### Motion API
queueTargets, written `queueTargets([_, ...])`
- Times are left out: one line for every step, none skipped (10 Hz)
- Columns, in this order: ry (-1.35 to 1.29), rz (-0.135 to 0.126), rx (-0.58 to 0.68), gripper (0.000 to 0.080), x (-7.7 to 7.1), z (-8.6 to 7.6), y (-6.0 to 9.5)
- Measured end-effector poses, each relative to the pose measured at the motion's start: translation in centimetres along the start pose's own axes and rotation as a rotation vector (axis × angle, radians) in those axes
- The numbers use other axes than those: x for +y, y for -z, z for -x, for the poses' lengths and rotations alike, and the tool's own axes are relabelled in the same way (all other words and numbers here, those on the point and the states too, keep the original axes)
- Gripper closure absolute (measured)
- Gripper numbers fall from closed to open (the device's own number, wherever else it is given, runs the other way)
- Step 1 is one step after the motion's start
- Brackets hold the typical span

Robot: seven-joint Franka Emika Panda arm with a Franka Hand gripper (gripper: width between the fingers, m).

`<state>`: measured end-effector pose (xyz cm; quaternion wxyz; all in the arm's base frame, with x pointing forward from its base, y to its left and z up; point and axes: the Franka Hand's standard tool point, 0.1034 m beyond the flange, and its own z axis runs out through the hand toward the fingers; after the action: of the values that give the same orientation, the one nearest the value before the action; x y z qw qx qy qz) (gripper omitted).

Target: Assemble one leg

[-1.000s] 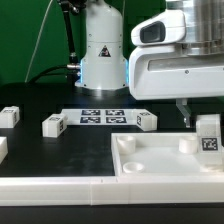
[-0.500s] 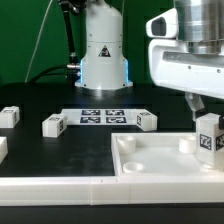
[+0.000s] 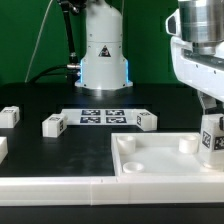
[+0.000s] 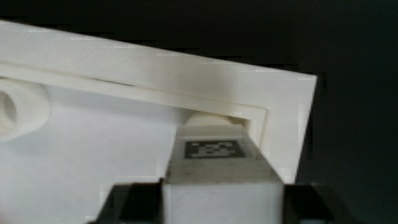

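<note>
Gripper (image 3: 211, 120) clamps the leg (image 3: 213, 140) at the tray's (image 3: 150, 170) corner, so I judge picking done, seating left.

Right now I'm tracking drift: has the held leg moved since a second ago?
Yes. The leg has shifted toward the exterior view's right, farther from the tray's round socket.

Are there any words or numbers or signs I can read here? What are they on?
No words or numbers can be read anywhere.
A triangle warning sign is on the white robot base; its symbol is too small to read.
The black-and-white square patterns are marker tags, not writing. They are on the marker board, on the loose white blocks on the table and on the leg held in the gripper.
</note>
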<state>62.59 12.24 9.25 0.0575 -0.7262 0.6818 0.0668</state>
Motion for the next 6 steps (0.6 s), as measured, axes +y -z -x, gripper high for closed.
queueTargets([-0.033,0.0,-0.006,0.0508,0.0,-0.03,0.01])
queueTargets([-0.018,0.0,-0.007,0.0427,0.01,0.02,-0.01])
queueTargets([0.021,0.001,-0.007,0.0427,0.02,0.05,-0.04])
queueTargets([0.027,0.002,-0.007,0.0292,0.05,0.07,-0.09])
queueTargets([0.079,0.004,-0.007,0.018,0.15,0.02,-0.25])
queueTargets([0.255,0.005,-0.006,0.0158,0.18,-0.04,-0.33])
